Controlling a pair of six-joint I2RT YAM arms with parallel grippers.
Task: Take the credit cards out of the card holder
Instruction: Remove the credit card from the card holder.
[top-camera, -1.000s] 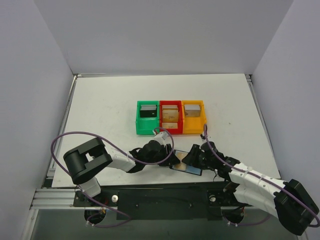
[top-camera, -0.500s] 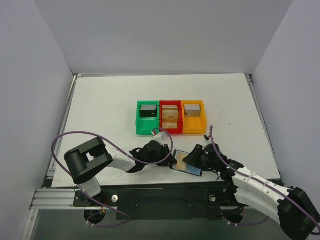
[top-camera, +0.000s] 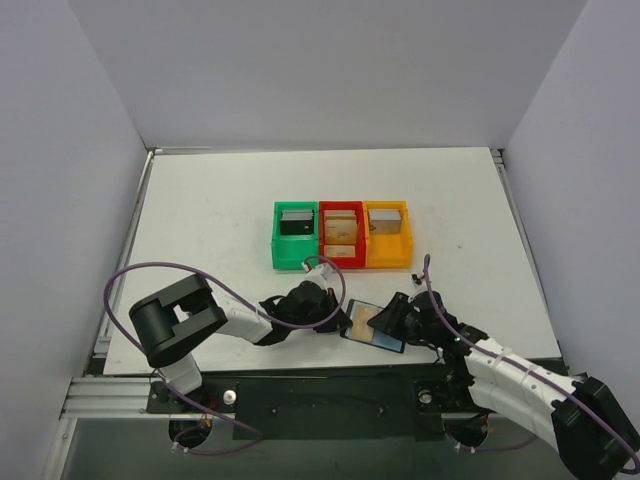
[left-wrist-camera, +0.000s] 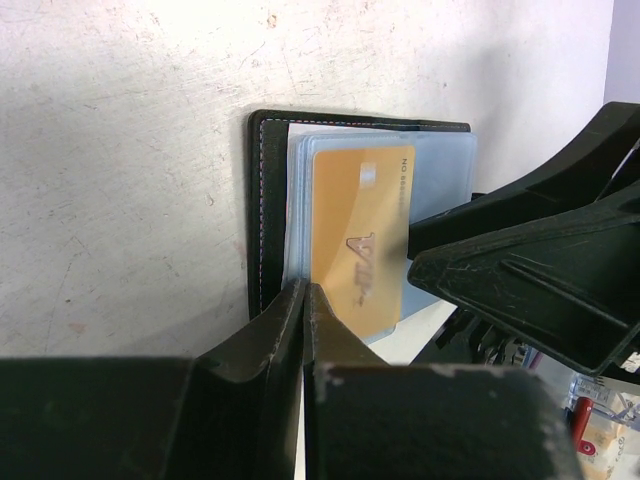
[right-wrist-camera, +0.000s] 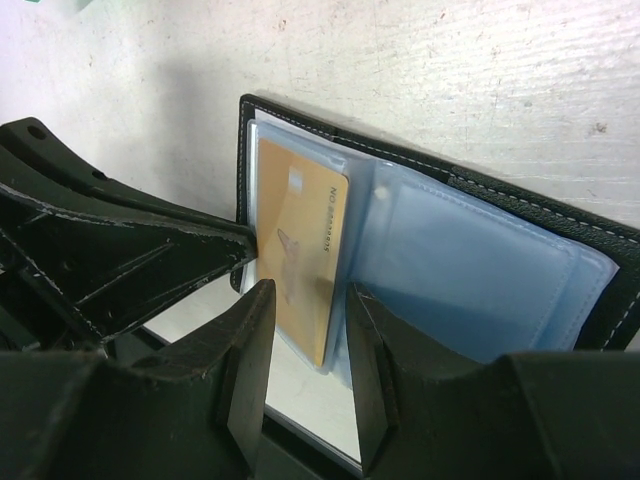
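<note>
While card holder (right-wrist-camera: 470, 270) lies open, gold card (right-wrist-camera: 300, 250) showing

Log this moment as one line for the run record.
card holder: lying open | gold card: in holder | left gripper: shut at card holder edge, grip unclear | right gripper: open, over gold card

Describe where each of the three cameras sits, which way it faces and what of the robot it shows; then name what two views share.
Top: above and behind the bases, facing down on the table; left arm and right arm show.
Left wrist: on the left arm, facing along the left gripper to the card holder; right gripper opposite.
Right wrist: on the right arm, facing down between its own fingers at the holder.
Shared: both wrist views show the gold card.
</note>
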